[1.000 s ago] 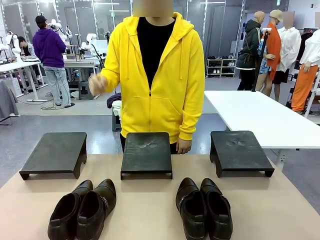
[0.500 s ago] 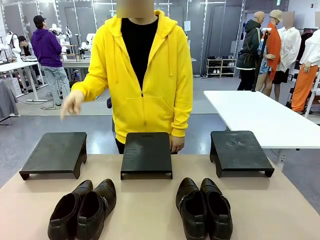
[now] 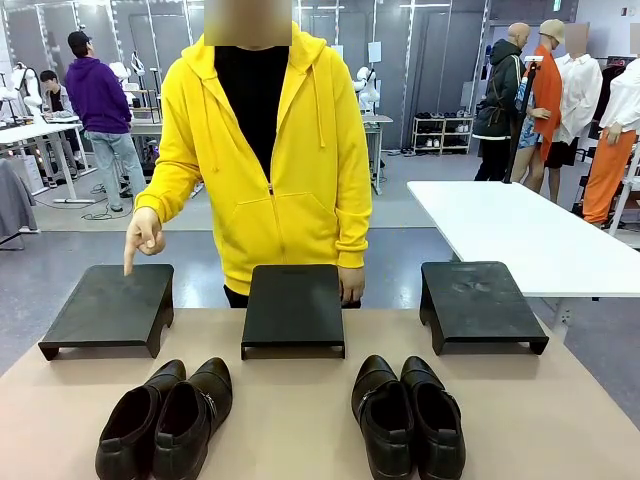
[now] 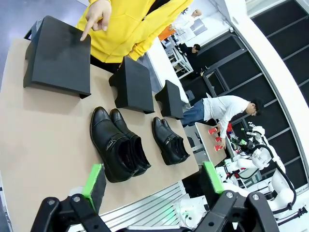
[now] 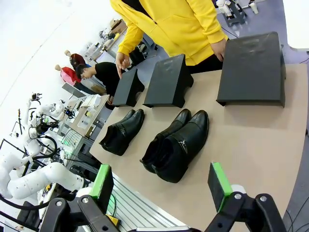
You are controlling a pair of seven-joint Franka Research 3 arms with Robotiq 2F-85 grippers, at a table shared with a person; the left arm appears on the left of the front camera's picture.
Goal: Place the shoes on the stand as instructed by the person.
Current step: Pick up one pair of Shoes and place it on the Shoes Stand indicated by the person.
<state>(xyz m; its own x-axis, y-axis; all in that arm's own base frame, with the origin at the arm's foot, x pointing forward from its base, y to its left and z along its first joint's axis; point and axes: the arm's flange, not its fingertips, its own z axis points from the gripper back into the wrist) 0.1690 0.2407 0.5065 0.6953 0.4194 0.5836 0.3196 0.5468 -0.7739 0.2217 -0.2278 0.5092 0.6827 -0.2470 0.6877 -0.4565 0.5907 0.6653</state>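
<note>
Two pairs of dark shoes stand near the front edge of the tan table. The blackish-brown pair point(image 3: 165, 420) point(image 4: 118, 150) point(image 5: 121, 131) is at the left, the glossy black pair point(image 3: 408, 415) point(image 4: 169, 140) point(image 5: 178, 142) at the right. Behind them are three black stands: left point(image 3: 110, 305) point(image 4: 58, 58), middle point(image 3: 293, 305), right point(image 3: 480, 300). The person in the yellow hoodie points a hand point(image 3: 143, 235) point(image 4: 96, 14) down at the left stand's far edge. My left gripper point(image 4: 153, 179) and right gripper point(image 5: 161, 188) hang open and hold nothing, back from the shoes.
The tan table point(image 3: 300, 440) has bare room between the two pairs and at its corners. A white table point(image 3: 520, 235) stands behind at the right. The person's other hand point(image 3: 352, 287) rests behind the middle stand.
The person has shifted to the left and lowered the raised hand from chest height, so that its finger points at the left stand. Shoes and stands have not moved.
</note>
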